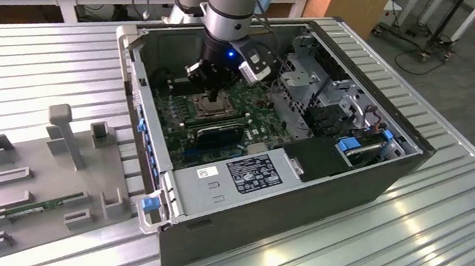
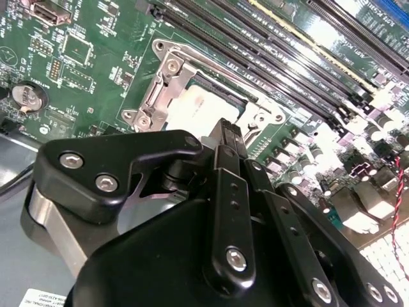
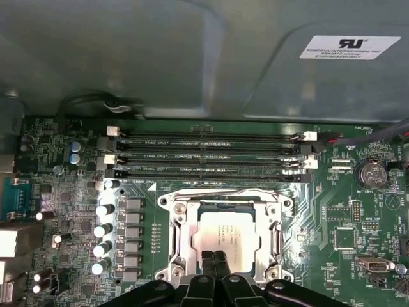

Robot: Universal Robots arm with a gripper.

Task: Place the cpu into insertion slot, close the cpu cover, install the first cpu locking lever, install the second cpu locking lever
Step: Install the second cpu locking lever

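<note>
Presently catalogued, one moment inside an opened computer case point(image 1: 365, 179):
Gripper: gripper point(image 3: 215, 261) is hung low over the socket, its two thin black fingers point(image 3: 208, 263) pressed together with nothing pinched between them
Cpu: cpu point(image 3: 225, 235) is seen lying flat in the insertion slot point(image 2: 206, 105), its pale metal top facing up, the fingertips just above or touching its near edge; contact cannot be told
Cpu cover: cpu cover point(image 3: 182, 224) appears laid down around the chip as a silvery frame; whether it is fully latched cannot be told
Locking levers: not made out with certainty
Motherboard: green motherboard point(image 1: 252, 118) is set on the case floor, long black memory slots point(image 3: 211, 153) running just beside the socket
Step judged: seating or pressing at the socket
Handling advice: pressure is best kept light and square to the chip; sideways drag is to be avoided, since socket pins are easily bent
</note>
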